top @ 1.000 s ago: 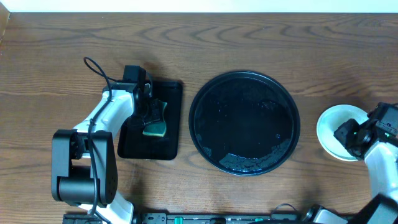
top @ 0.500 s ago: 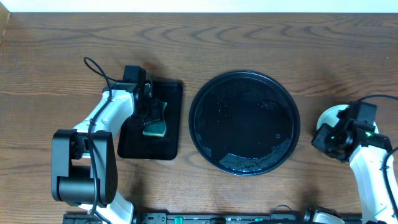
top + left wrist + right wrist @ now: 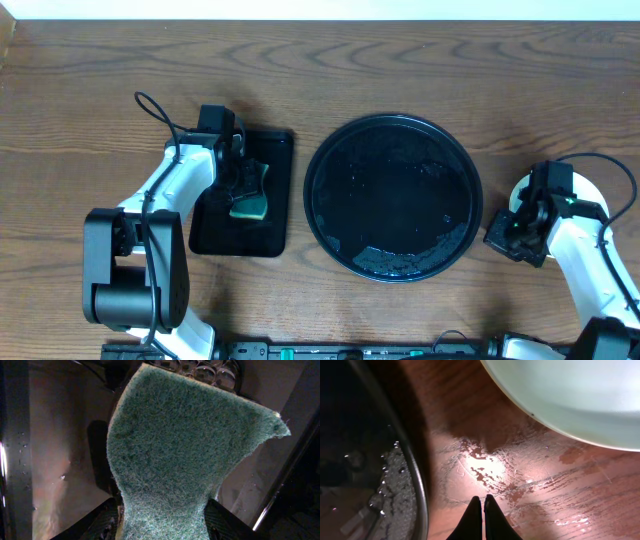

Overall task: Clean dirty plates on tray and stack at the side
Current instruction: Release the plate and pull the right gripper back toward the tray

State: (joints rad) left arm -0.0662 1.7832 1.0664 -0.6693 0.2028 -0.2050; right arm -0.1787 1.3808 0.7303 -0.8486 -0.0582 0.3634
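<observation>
The round black tray (image 3: pixel 393 197) lies mid-table, wet with foam patches and with no plate on it; its rim (image 3: pixel 415 485) shows in the right wrist view. A pale mint-white plate (image 3: pixel 588 187) sits on the wood right of it, partly hidden by my right arm; I cannot tell whether others lie under it. My right gripper (image 3: pixel 508 236) hangs over bare wet wood between tray and plate (image 3: pixel 580 400), its jaws shut and empty (image 3: pixel 483 501). My left gripper (image 3: pixel 243 185) is part open, holding a green sponge (image 3: pixel 185 450) over the rectangular tray.
The small rectangular black tray (image 3: pixel 215 235) lies at the left under my left arm. The sponge (image 3: pixel 251 206) shows a yellow underside. Water smears the wood (image 3: pixel 485 467) between the round tray and the plate. A cable (image 3: pixel 150 105) loops behind the left arm.
My right gripper has closed and swung left and toward the table's front, off the plate to the gap beside the round tray. The left arm and sponge have not moved.
</observation>
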